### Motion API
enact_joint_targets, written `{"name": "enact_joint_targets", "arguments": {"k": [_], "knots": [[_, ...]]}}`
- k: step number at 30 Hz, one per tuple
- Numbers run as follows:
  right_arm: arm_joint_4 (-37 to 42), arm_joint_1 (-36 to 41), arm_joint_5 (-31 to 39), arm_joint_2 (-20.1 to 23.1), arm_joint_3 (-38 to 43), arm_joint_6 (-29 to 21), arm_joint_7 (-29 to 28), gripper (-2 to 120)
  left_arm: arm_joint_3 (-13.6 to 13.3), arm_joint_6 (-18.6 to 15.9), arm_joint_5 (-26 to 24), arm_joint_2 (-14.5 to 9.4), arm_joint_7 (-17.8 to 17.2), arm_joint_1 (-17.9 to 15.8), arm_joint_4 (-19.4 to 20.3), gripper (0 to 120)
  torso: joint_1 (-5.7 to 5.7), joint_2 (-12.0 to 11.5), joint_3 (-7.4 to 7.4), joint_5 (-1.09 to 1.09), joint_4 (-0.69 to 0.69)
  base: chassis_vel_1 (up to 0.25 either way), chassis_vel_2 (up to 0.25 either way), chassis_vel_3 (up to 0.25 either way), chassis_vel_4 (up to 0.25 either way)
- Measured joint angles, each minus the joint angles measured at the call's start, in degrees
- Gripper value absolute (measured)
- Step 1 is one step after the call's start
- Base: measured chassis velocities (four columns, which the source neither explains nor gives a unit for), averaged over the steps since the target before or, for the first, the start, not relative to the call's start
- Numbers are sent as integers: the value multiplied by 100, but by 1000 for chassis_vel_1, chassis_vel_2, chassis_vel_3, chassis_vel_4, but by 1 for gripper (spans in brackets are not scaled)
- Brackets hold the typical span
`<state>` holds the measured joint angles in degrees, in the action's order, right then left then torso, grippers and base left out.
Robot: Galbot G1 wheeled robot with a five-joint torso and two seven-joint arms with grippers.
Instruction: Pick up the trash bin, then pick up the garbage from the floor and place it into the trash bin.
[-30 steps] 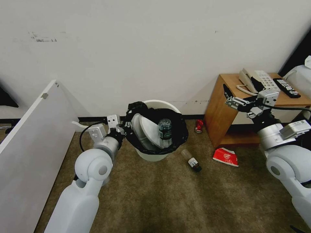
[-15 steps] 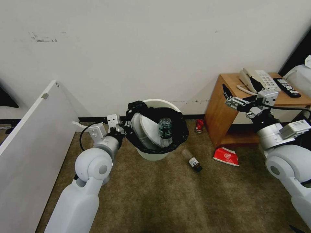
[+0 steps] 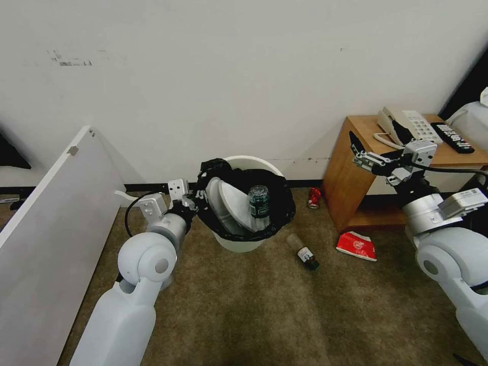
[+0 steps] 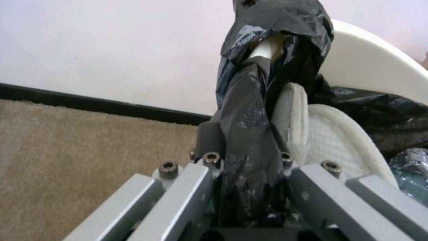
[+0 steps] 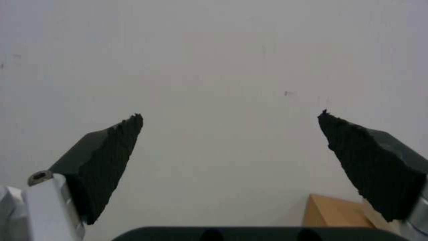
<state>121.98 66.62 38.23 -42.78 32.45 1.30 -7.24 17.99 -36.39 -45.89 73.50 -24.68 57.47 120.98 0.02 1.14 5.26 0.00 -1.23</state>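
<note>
Pinching trash bin [image 4: 379, 67] rim btwn left fingers [image 4: 209, 140].

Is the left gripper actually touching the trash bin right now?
Touching. The left wrist view shows the left gripper shut on the trash bin, its bag-covered rim pinched between the jaws.

My head view was evenly and softly lit, the white wall [image 3: 244, 76] bright across the upper frame, the carpet [image 3: 264, 315] darkest at lower centre. Straight edges bowed toward the frame's corners. A soft shadow sat under the wooden desk [image 3: 351, 178] at right. In my left wrist view the black bag [image 4: 249, 134] showed small glints, and my near jaws were blurred.
</note>
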Motion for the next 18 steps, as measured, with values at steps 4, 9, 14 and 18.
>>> {"name": "enact_joint_targets", "arguments": {"k": [4, 9, 14, 18], "knots": [[-12, 4, -80, -7, 8, -4, 65, 100, -2, 1, 1, 2, 0, 2, 1, 4, 0, 0, 0, 0, 0, 0, 0, 0, 0], [-21, -12, -41, -9, -6, -9, 27, 100, -16, 1, 1, 16, 0, -7, 1, 4, 0, 0, 0, 0, -1, 0, 0, 0, 0], [-21, -25, 20, -13, -9, -2, 3, 100, -16, 1, 5, 18, 0, -17, -11, 4, 0, 0, 0, 0, 1, 0, 0, 0, 0], [-22, -28, 17, -17, -10, -1, 5, 100, -16, 1, 6, 23, 0, -19, -15, 4, 0, 0, 0, 0, 1, 0, 0, 0, 0]]}}
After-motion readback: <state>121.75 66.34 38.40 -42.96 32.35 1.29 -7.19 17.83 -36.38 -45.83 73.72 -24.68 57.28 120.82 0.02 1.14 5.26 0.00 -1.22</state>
